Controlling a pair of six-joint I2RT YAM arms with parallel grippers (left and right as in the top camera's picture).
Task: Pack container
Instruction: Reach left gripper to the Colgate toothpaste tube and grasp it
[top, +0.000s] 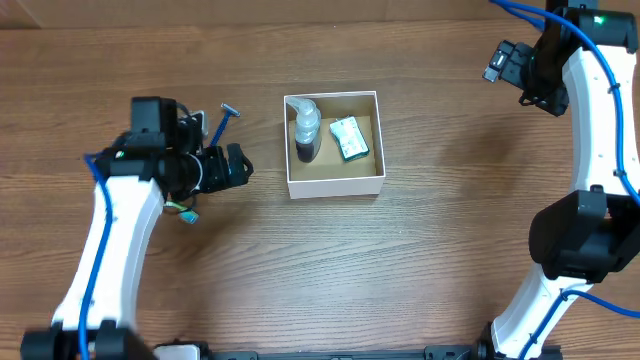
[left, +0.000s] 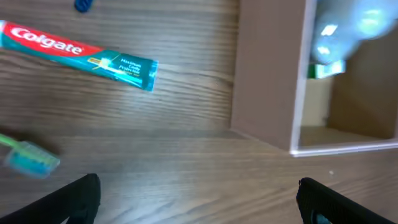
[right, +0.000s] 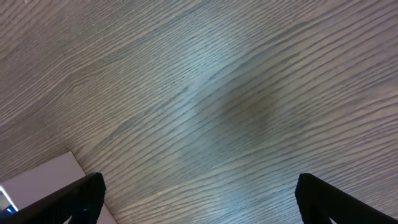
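You have the container (top: 334, 184) at frame centre holding a bottle (top: 306, 130) and green-white packet (top: 348, 138), your left gripper (top: 238, 166) spread wide and empty beside it, your right gripper (right: 198, 199) equally wide, empty, upper right.

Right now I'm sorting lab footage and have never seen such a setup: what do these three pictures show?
Two white robot arms work at a wooden table. One picture looks down from above; the other two come from cameras on each wrist. The left gripper and right gripper both stand open, holding nothing. In the middle sits the container, holding a pump bottle and a green-white packet. The left wrist camera sees a Colgate toothpaste tube and a blurred toothbrush lying on the table outside the container. A razor lies near the left arm.
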